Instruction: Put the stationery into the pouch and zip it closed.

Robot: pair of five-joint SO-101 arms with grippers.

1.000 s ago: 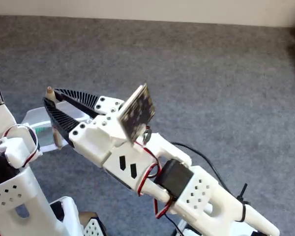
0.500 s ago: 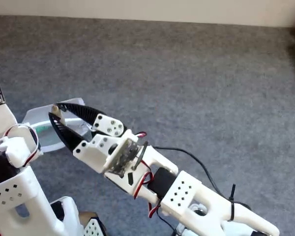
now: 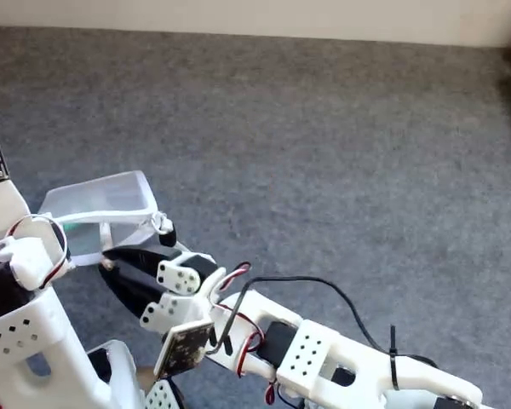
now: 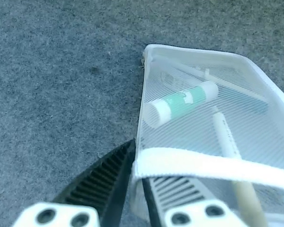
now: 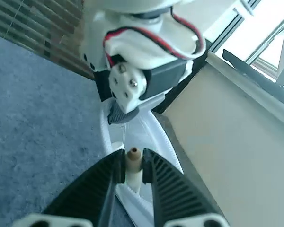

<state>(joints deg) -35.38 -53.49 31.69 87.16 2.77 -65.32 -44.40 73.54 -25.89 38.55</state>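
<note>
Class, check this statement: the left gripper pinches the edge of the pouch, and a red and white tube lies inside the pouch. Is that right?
Not quite. The tube inside the pouch is green and white, not red and white, as the left wrist view shows. The rest holds: the left gripper pinches the pouch's edge.

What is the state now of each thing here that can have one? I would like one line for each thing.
left hand: shut on the rim of the pouch.
right hand: shut on the white pen.
pouch: open, not yet zipped, rim held by the left hand.
white pen: gripped near its end, at the pouch mouth.
green tube: lying inside the pouch.
</note>
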